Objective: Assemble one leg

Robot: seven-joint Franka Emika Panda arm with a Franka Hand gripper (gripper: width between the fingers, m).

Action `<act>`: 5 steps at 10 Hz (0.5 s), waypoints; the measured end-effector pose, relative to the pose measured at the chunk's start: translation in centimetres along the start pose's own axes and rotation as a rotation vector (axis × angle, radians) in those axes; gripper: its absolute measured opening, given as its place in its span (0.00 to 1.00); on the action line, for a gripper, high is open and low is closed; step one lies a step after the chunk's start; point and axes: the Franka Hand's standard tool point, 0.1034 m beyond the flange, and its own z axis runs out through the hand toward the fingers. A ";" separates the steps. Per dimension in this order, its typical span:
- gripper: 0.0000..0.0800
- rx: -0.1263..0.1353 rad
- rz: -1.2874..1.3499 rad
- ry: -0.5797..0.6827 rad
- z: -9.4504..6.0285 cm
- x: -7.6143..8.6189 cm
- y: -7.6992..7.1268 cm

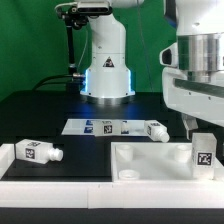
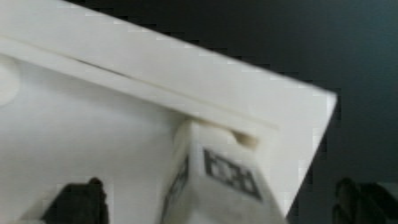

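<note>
A leg [image 1: 205, 153] with a black-and-white tag stands upright at the corner of the white tabletop [image 1: 150, 163] on the exterior view's right. My gripper [image 1: 201, 130] hangs right over it. In the wrist view the leg [image 2: 221, 170] rises between my two dark fingers [image 2: 79, 201], its narrow end at the tabletop's [image 2: 125, 120] corner hole. A gap shows on each side of the leg, so my gripper [image 2: 222, 208] is open around it. A second leg [image 1: 36, 152] lies at the exterior view's left. A third leg [image 1: 155, 130] lies by the marker board.
The marker board [image 1: 105, 127] lies flat on the black table in front of the robot base [image 1: 106, 70]. A white ledge [image 1: 50, 170] runs along the front under the left leg.
</note>
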 end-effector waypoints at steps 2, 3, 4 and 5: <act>0.81 -0.001 -0.106 0.001 0.0 0.4 0.1; 0.81 -0.004 -0.203 0.005 0.0 0.4 0.1; 0.81 -0.025 -0.407 0.031 0.0 0.5 0.1; 0.81 -0.045 -0.644 0.061 -0.1 0.6 -0.2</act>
